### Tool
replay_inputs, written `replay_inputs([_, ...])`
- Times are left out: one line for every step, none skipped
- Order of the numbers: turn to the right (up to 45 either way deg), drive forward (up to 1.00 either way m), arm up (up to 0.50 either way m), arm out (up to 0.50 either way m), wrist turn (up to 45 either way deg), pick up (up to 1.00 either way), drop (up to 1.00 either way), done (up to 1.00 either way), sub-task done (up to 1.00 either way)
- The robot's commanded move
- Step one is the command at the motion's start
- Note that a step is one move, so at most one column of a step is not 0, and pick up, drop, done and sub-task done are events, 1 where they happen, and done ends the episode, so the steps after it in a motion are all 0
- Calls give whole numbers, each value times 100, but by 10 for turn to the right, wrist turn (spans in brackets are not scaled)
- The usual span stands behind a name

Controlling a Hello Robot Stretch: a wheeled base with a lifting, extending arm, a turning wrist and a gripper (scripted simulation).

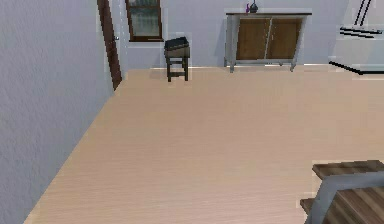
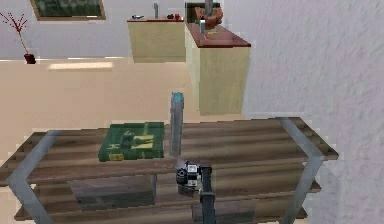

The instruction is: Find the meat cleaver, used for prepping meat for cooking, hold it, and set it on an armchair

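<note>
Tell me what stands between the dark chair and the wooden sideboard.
Nothing. In the forward view the stretch from the dark chair to the wooden sideboard is bare floor and pale wall.

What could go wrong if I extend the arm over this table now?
The hand sits low by the table, close to the tall grey cylinder; extending could tip it. The green object is a flat book or box, so a grasp there would take the wrong thing.

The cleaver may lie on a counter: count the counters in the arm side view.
2. A red-topped counter stands mid-picture against the right-hand wall; a paler counter stands farther back, to its left. Others may be hidden behind that wall.
</note>
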Motion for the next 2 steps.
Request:
replay_inputs([0, 0, 0, 0, 0, 100, 0, 0, 0])
replay_inputs([0, 0, 10, 0, 0, 0, 0, 0, 0])
